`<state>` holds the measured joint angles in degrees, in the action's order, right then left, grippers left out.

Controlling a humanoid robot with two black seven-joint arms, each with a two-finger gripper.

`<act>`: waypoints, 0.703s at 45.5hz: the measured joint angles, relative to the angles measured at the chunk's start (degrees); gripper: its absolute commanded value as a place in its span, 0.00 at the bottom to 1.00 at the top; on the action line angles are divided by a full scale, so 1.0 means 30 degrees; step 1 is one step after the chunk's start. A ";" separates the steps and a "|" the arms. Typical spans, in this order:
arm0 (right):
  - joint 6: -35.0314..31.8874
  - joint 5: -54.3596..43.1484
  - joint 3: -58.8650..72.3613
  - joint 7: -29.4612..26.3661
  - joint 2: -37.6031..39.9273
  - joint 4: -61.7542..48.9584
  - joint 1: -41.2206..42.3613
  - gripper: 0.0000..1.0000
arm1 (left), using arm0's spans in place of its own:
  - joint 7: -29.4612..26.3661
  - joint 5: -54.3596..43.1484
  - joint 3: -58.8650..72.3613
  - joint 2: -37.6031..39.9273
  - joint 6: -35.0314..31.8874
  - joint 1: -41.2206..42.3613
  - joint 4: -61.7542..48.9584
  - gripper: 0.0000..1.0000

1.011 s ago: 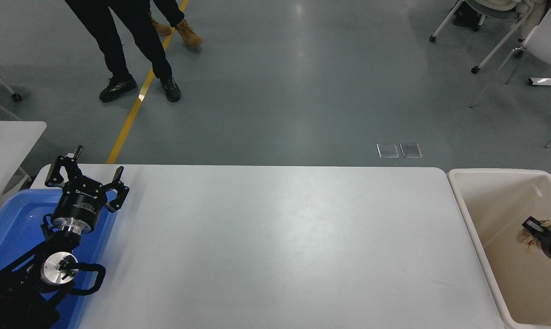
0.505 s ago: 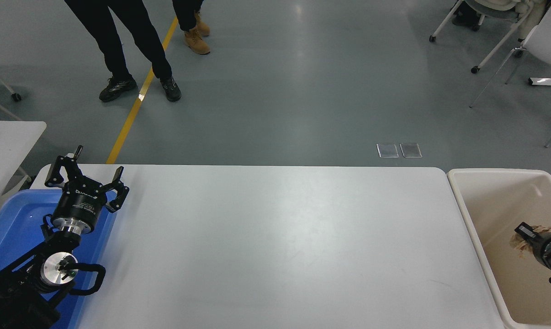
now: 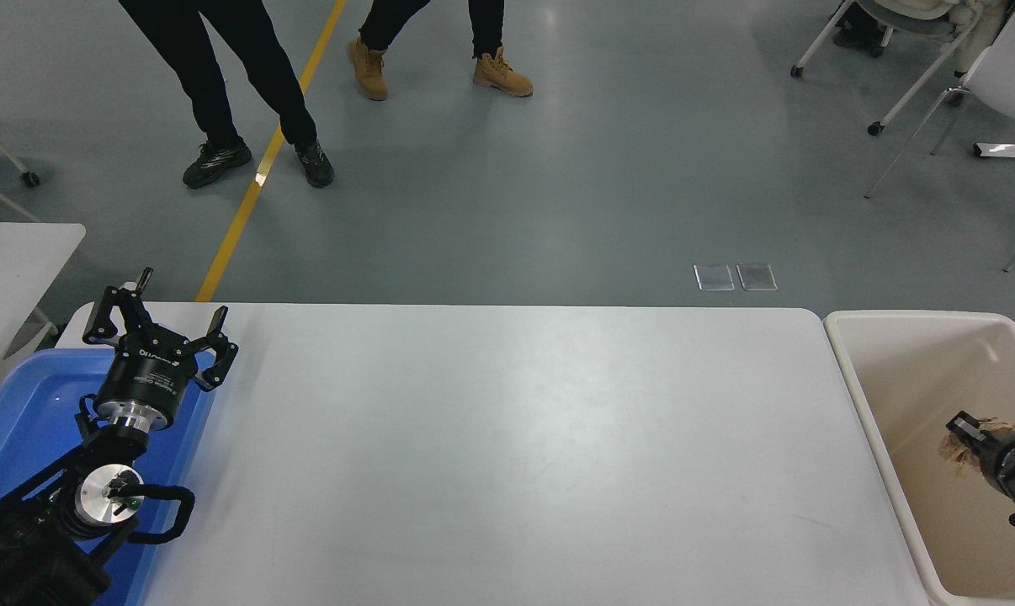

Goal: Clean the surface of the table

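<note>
The table surface (image 3: 516, 438) is a wide white top with nothing lying on it. My right gripper (image 3: 964, 426) comes in from the right edge and hangs inside the beige bin (image 3: 851, 353) beside the table's right end. It is shut on a crumpled brown paper (image 3: 952, 449), which pokes out just beyond its tip. My left gripper (image 3: 158, 324) is parked at the lower left with its fingers spread open over the table's left end, holding nothing.
A blue tray (image 3: 19, 412) lies under my left arm at the table's left edge. A smaller white table (image 3: 11, 252) stands further left. Two people's legs (image 3: 230, 93) stand on the floor beyond the far edge. White chairs (image 3: 937, 50) are at the top right.
My right gripper has shifted a little left and down inside the bin, the brown paper moving with it. One person in tan boots has stepped to the right. The left arm is still.
</note>
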<state>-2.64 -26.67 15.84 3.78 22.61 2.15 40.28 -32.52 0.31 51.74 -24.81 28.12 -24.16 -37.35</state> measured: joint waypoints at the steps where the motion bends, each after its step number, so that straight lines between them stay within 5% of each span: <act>1: 0.0059 0.0002 0.0000 0.0001 0.0000 0.0002 -0.0006 0.69 | 0.0000 0.0000 0.0000 -0.0002 0.0000 0.0000 0.0000 0.99; 14: 0.0613 0.0016 -0.0107 0.0053 0.0038 0.0079 -0.0027 0.96 | 0.0000 0.0001 0.0006 -0.0004 0.0000 0.0005 0.0000 0.99; 32: 0.0814 0.0117 -0.2778 0.0125 0.0905 0.0198 0.0289 0.97 | 0.0000 0.0000 0.0006 -0.0008 0.0000 0.0013 0.0000 0.99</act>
<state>-0.20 -26.31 7.50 4.16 25.32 2.75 41.15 -32.52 0.31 51.75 -24.83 28.12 -24.12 -37.35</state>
